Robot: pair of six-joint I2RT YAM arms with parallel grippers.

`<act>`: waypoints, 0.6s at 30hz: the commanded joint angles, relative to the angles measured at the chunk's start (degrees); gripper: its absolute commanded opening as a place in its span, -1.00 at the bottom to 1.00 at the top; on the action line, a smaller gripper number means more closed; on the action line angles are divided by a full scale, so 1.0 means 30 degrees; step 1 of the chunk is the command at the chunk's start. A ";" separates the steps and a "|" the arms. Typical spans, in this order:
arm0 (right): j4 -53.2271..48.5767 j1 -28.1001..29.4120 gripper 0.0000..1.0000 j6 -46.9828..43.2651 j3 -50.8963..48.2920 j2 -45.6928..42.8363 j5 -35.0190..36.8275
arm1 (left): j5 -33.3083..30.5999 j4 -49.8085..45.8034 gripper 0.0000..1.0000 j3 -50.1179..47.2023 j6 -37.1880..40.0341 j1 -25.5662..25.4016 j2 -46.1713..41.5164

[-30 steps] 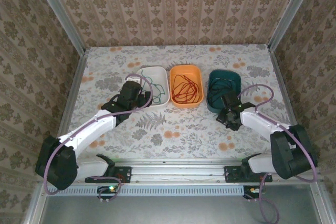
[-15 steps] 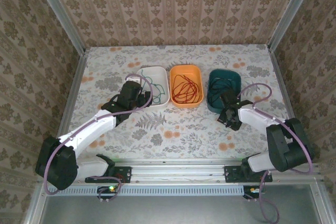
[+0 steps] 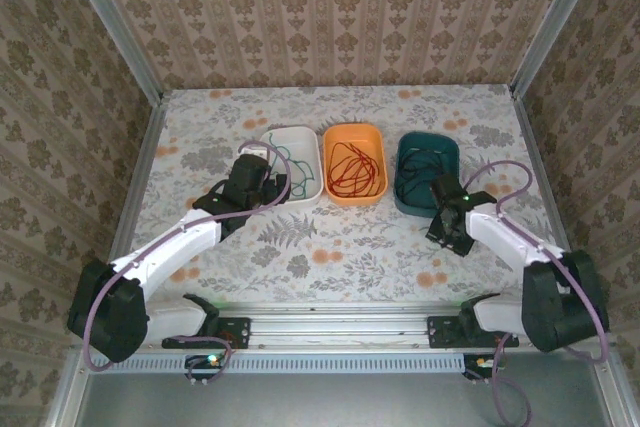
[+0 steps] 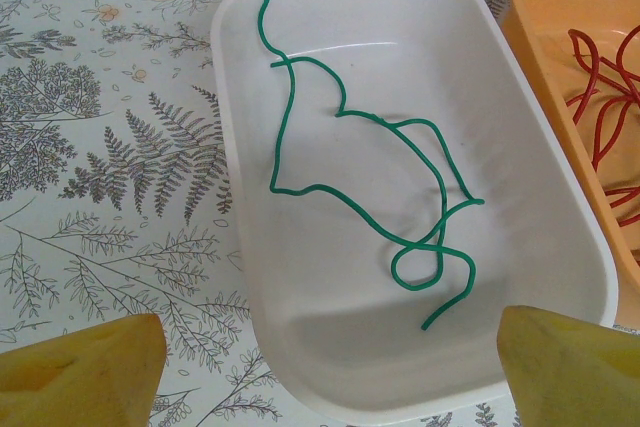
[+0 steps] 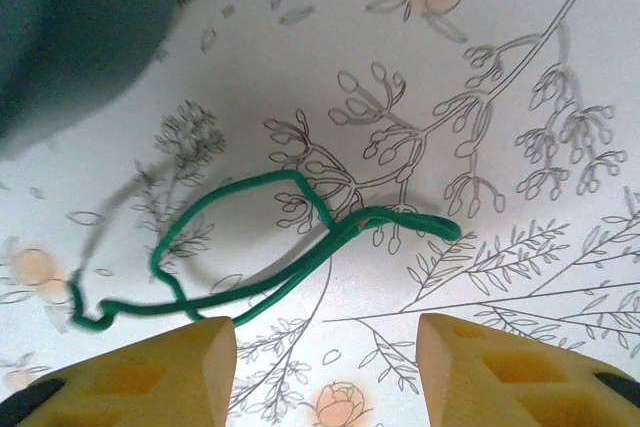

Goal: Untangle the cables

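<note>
Left gripper [image 4: 330,335] hangs over the near end of the white tray [image 4: 500,147], jaws wide, nothing in them. A green cable [image 4: 284,117] lies loose inside, and the red cable [image 4: 597,127] sits in the orange tray [image 4: 545,97] next door. Right gripper [image 5: 325,347] is roughly half open and empty, with a second green cable [image 5: 400,217] looped on the table [image 5: 540,97] just ahead of its fingers, near the teal tray [image 5: 70,27].

A white plastic tray [image 3: 295,130], an orange tray [image 3: 355,127] holding a thin red cable [image 3: 350,172], and a dark teal tray [image 3: 428,137] lined the floral surface [image 3: 330,257]. The left claw [image 3: 270,187] hung at the white tray's near edge, the right claw [image 3: 448,235] beside the teal tray.
</note>
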 commanded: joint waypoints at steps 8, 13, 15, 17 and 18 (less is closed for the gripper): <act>-0.0775 -0.4114 0.08 -0.1059 0.0426 -0.1301 -0.2231 | -0.0092 0.0179 0.74 0.0309 -0.0032 -0.0122 0.0318; 0.0555 -0.5461 0.08 -0.0780 0.0049 -0.0752 -0.4273 | -0.0146 0.0118 0.74 0.0006 -0.0094 -0.0122 0.0013; 0.1029 -0.5571 0.08 -0.0370 -0.0076 -0.0657 -0.4857 | -0.0255 0.0118 0.74 -0.0179 -0.0136 -0.0122 -0.0190; 0.1357 -0.5572 0.08 0.0198 -0.0196 -0.0569 -0.5209 | -0.0322 0.0096 0.74 -0.0309 -0.0126 -0.0122 -0.0311; 0.1646 -0.5572 0.08 0.0479 -0.0303 -0.0476 -0.5517 | -0.0377 0.0074 0.74 -0.0335 -0.0150 -0.0122 -0.0341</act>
